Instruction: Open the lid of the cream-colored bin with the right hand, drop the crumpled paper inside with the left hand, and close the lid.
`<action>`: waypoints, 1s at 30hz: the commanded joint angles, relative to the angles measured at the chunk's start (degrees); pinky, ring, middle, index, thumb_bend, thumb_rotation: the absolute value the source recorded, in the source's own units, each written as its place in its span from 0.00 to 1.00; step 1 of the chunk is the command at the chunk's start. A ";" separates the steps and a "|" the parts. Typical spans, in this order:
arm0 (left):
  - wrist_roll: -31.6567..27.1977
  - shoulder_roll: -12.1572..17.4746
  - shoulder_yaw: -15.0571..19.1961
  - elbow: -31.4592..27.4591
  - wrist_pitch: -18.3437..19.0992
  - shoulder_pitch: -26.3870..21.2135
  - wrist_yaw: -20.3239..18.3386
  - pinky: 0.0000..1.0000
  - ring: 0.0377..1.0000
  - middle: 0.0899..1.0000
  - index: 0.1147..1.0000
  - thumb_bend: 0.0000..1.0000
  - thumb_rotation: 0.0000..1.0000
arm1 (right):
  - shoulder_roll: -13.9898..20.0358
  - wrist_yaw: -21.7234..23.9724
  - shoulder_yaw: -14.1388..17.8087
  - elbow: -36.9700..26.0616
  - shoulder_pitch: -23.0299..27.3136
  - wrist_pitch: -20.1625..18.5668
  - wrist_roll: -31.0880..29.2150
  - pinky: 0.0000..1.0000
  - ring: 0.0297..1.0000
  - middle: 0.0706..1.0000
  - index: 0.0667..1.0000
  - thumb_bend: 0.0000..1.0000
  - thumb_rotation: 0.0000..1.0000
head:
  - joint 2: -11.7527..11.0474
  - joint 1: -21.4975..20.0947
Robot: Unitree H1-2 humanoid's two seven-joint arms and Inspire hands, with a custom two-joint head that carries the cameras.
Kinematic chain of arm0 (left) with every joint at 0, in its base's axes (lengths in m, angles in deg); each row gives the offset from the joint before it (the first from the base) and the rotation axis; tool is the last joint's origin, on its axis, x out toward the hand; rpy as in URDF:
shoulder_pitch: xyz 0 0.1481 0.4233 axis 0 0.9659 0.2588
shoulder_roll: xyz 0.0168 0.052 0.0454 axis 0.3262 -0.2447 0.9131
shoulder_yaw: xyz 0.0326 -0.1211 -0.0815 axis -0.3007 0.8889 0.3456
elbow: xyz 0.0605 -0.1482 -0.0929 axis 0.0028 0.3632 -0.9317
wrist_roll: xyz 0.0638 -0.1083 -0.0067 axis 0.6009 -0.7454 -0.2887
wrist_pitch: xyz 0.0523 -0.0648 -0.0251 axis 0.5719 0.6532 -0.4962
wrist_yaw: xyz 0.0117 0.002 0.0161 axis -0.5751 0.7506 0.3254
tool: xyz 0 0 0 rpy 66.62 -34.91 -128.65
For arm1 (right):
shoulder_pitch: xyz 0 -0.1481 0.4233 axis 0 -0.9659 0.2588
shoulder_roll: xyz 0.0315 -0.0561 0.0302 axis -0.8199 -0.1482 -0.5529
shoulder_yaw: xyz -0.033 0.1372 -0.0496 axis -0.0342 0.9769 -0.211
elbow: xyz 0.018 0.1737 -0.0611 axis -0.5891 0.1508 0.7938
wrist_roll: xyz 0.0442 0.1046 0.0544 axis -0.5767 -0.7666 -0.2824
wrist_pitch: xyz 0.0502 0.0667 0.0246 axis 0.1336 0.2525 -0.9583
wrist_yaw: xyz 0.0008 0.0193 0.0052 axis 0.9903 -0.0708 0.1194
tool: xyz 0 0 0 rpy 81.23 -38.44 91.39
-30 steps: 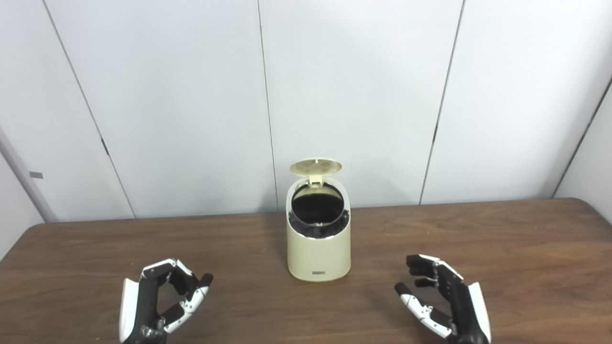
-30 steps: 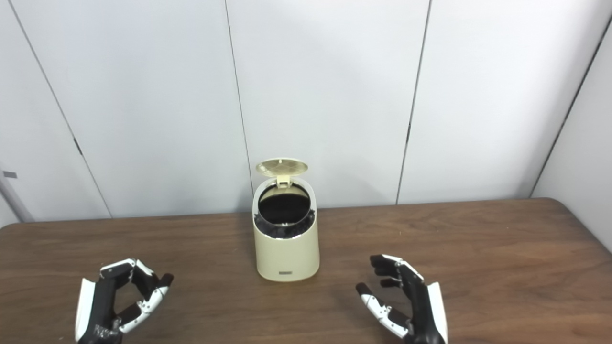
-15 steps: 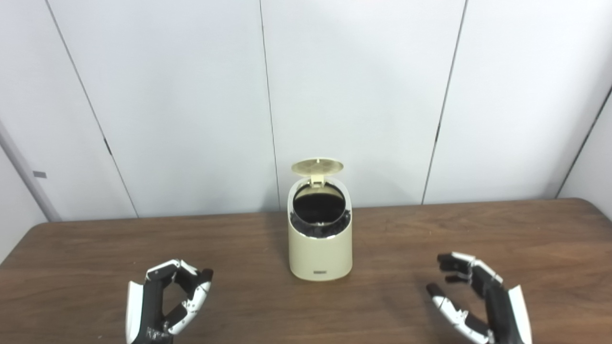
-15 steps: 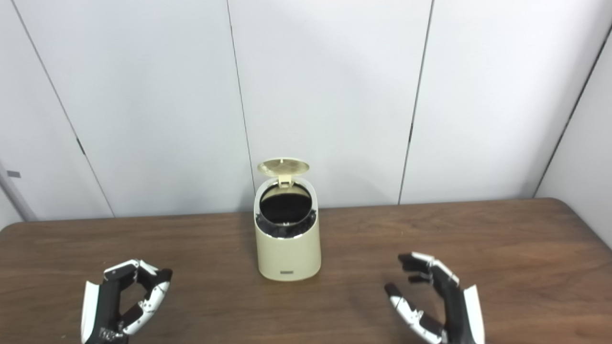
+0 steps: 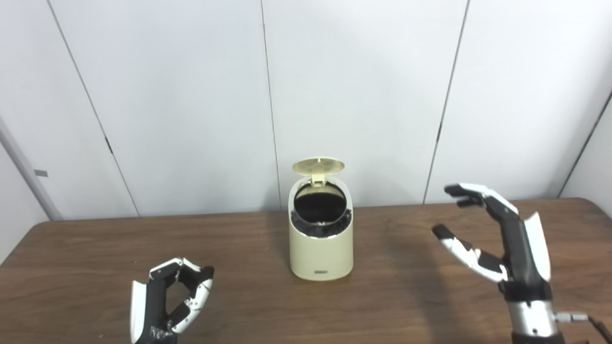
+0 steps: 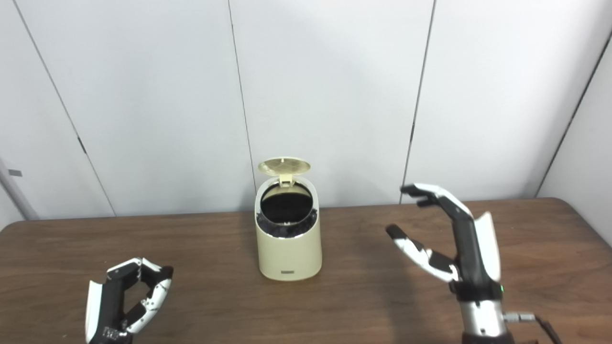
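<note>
Nearest, the left hand (image 5: 167, 301) sits low over the table (image 5: 95, 253) with its fingers curled in toward the thumb, nothing visible between them. The right hand (image 5: 497, 239) is raised to the right of the bin (image 5: 321, 239), well apart from it, fingers spread and empty. Farther back the bin stands mid-table, its lid (image 5: 318, 166) tipped up, the dark inside showing. No paper is visible.

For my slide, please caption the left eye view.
Raised open right hand beside the small cream-colored plastic bin, round lid up; left hand low.
</note>
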 commanded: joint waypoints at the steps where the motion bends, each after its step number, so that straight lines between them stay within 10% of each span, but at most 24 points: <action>1: 0.39 -2.48 -1.27 2.98 -1.62 2.35 1.05 0.31 0.34 0.35 0.33 0.24 0.26 | 0.68 1.73 -0.10 -4.25 5.05 -1.94 1.31 0.55 0.66 0.65 0.63 0.32 0.40 | -0.01 -0.07; 14: 1.69 -2.72 -2.20 3.51 -1.71 2.15 2.83 0.31 0.34 0.35 0.33 0.23 0.24 | 3.97 16.53 -5.23 -7.74 18.55 -16.22 7.88 0.58 0.69 0.67 0.63 0.29 0.39 | -0.37 0.22; 24: 1.94 -2.67 -3.39 3.87 -1.81 2.00 3.92 0.32 0.34 0.35 0.33 0.24 0.22 | 8.65 27.77 -12.26 -5.36 26.54 -20.74 17.35 0.64 0.77 0.76 0.74 0.77 0.81 | -0.39 0.30; 30: 3.18 -2.79 -3.86 4.44 -1.76 1.72 5.02 0.32 0.34 0.35 0.33 0.24 0.20 | 8.43 31.68 -14.68 -3.85 31.44 -21.80 19.83 0.70 0.82 0.81 0.79 0.90 0.83 | -0.51 0.65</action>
